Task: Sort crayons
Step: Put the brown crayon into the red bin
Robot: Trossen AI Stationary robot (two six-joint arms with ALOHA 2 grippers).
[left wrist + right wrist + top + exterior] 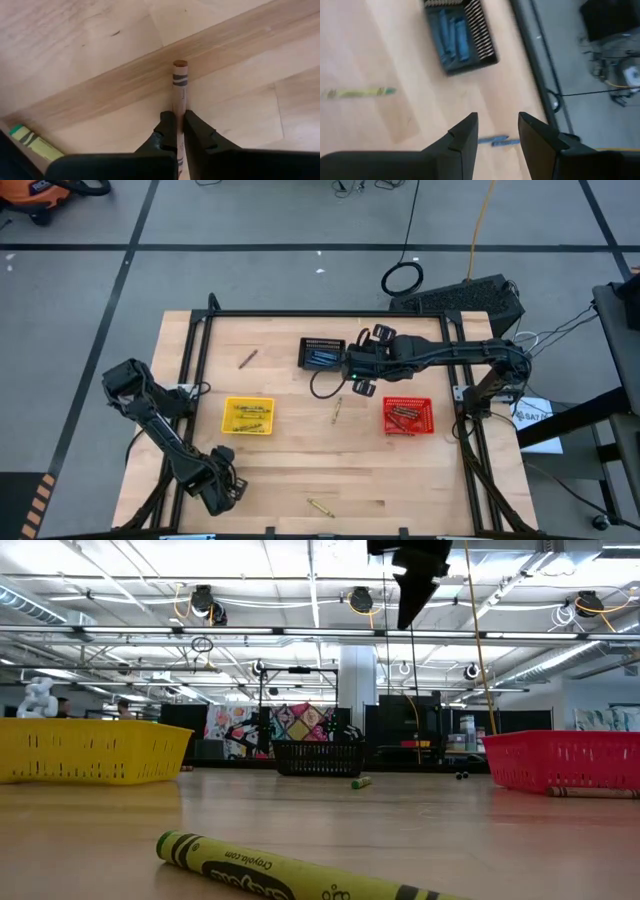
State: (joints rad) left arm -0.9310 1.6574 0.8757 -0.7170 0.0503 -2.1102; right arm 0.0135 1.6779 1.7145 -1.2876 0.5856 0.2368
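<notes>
My left gripper point(178, 131) stands at the table's near left point(228, 488), pointing down, shut on a brown crayon point(180, 82) that lies on the wood. A yellow crayon point(29, 142) lies close by. My right gripper point(497, 132) hangs open above the table's middle point(352, 366), with a blue crayon point(495, 141) on the wood below it. The black basket point(322, 353) holds blue crayons point(451, 35). Crayons also lie in the yellow basket point(248, 416) and the red basket point(408, 416). Loose crayons lie at the far left point(247, 359), the middle point(337, 411) and the near edge point(320, 508). My left gripper pinches the brown crayon's shaft point(179, 107) between its two fingertips, about midway along its length. The fingers come from above, pointing down, and lie across the crayon. The crayon lies flat on the table, its flat brown end point(180, 64) sticking out beyond the fingers.
A black frame rail point(320, 314) runs along the table's far edge. A loose crayon point(590, 792) lies on the wood by the red basket in the low view. Bare wood lies between the baskets and the near edge.
</notes>
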